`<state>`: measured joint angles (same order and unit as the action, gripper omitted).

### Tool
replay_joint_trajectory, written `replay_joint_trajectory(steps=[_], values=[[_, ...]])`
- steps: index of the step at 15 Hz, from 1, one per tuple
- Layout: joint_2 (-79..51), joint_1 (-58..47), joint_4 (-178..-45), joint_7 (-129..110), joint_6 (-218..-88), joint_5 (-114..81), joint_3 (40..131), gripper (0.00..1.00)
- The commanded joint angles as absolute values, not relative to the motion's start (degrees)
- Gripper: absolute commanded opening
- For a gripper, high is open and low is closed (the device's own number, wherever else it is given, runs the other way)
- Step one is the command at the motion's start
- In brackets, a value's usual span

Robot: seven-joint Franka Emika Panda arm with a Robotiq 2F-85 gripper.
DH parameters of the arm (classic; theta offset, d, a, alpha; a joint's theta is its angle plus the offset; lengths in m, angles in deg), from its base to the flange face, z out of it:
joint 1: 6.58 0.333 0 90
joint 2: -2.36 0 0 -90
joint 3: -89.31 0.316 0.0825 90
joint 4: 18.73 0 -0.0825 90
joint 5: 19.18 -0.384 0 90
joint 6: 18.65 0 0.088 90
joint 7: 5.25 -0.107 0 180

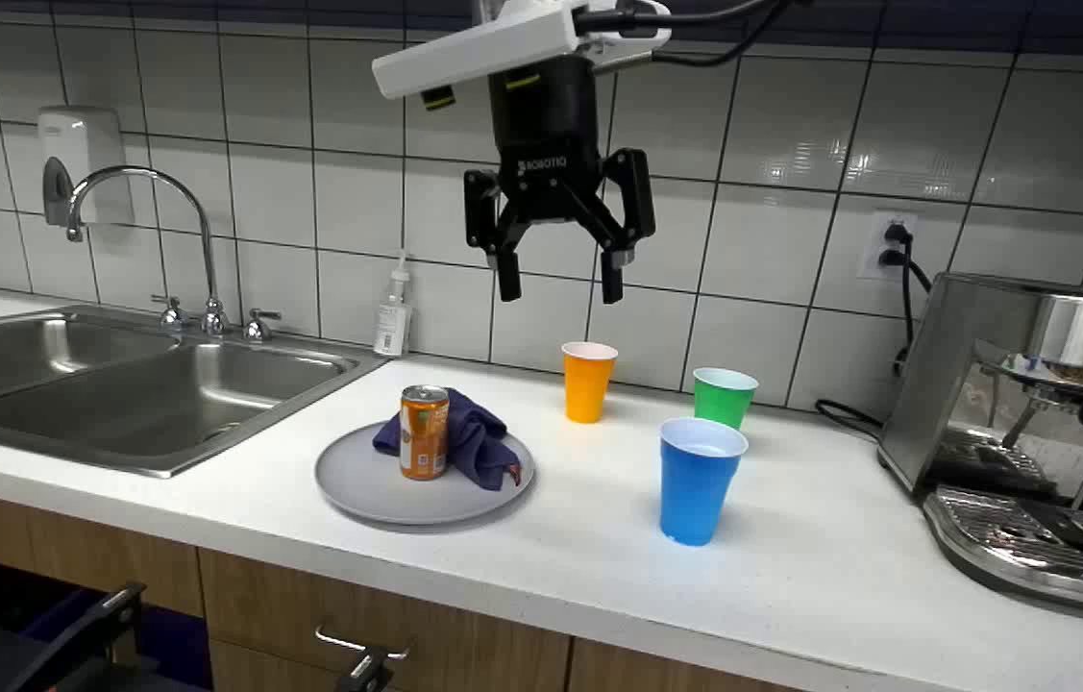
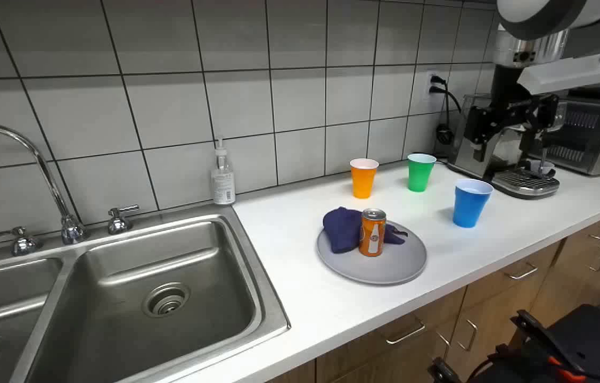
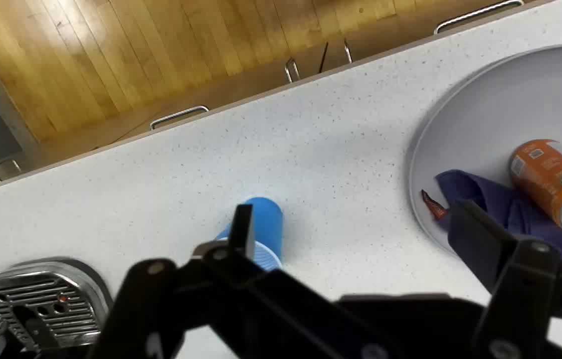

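Hand (image 1: 560,285) is spread wide, holds nothing, and hangs above the surface (image 1: 589,533). In an exterior view the blue cup (image 1: 695,495), seemingly nearest to it, stands at five o'clock below, its long axis vertical. From this cup, the green cup (image 1: 722,400) stands just past twelve, the orange cup (image 1: 587,386) at ten, and the plate (image 1: 358,482), bearing can (image 1: 424,434) and cloth (image 1: 479,444), at nine.
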<state>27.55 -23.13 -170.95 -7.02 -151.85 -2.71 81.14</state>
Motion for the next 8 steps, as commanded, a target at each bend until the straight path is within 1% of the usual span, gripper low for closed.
replay_joint_trajectory(steps=[1,8], values=[[27.58,-22.92,-170.88,-7.08,-151.7,-2.63,80.94,1.0],[24.36,-21.66,-170.88,-7.96,-154.1,-3.08,81.51,1.0]])
